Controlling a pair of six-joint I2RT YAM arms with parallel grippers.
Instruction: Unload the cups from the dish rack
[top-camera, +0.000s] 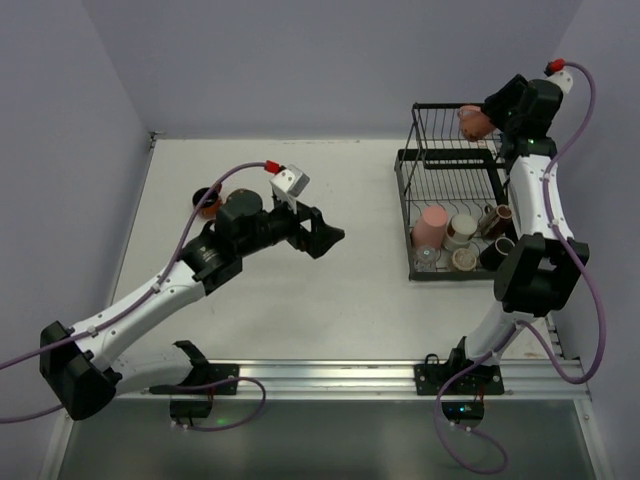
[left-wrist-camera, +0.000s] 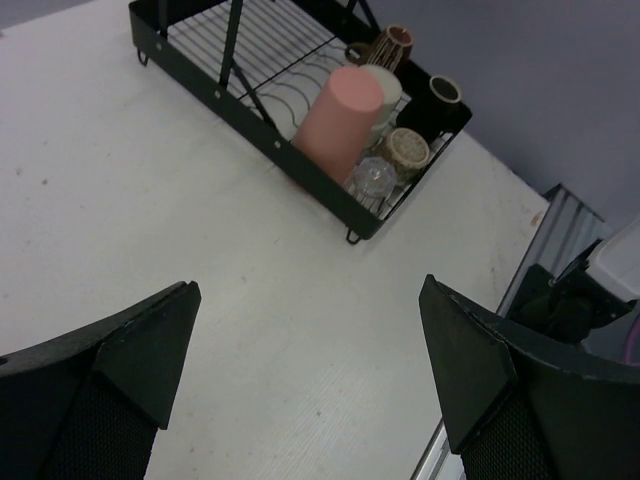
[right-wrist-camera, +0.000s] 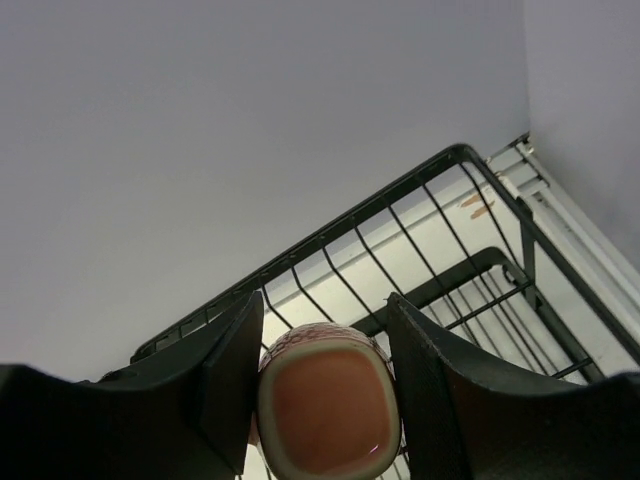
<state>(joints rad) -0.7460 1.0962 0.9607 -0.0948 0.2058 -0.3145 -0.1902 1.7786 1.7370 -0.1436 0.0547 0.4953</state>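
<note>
The black wire dish rack stands at the far right of the table. My right gripper is at its upper basket, shut on a salmon pink cup whose patterned side rests between both fingers; the basket wires show behind it. In the lower tray sit a tall pink cup, a cream cup, a brown mug, a dark mug and a patterned cup. My left gripper hangs open over the bare table centre, holding nothing, with the rack ahead of it.
An orange-brown cup with a dark inside stands on the table at the left, just behind my left arm. A clear glass sits at the rack's near corner. Walls close in the table at the back and on both sides.
</note>
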